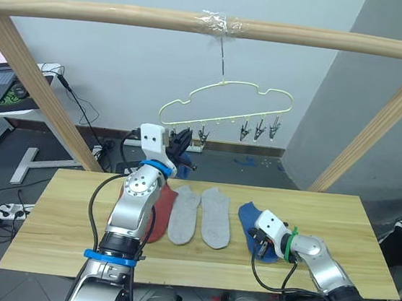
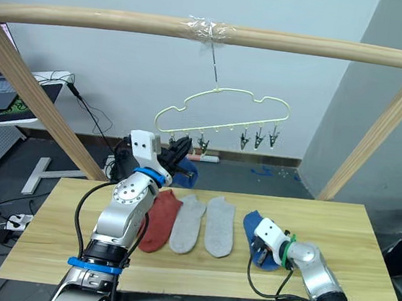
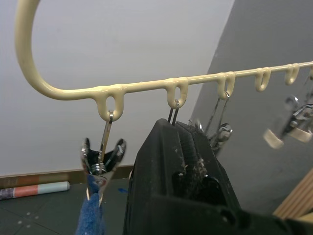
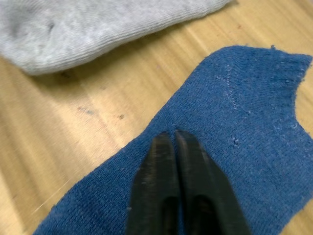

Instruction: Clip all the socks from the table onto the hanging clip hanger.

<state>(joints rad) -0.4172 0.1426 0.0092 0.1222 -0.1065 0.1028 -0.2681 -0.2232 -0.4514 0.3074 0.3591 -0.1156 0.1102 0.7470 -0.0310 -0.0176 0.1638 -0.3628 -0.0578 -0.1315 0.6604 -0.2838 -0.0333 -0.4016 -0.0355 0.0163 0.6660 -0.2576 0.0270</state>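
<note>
1. My right gripper (image 4: 177, 134) has its fingers clenched together, tips pressed down on a blue sock (image 4: 234, 161) lying flat on the surface (image 1: 59, 243); I cannot tell whether any fabric is pinched between them.
2. My left gripper (image 3: 183, 128) is raised up to the clip hanger (image 1: 229, 95); its fingers look closed, right under the second loop of the hanger's lower bar, where a clip's wire hangs into them. Whether they actually grip that clip I cannot tell.
3. Just beside those fingers, the end clip (image 3: 101, 157) on the hanger's left already holds a second blue sock (image 3: 90, 213) hanging down.
4. Further right along the bar, three more clips (image 1: 259, 130) hang free in a group.
5. On the surface, just left of the right gripper's sock, two grey socks (image 1: 201, 216) lie side by side, toes toward me.
6. Left of them a rust-red sock (image 2: 160, 220) lies partly behind my left forearm.
7. The hanger hooks on a wooden bar (image 1: 93, 13) across the top, taped at the hook.
</note>
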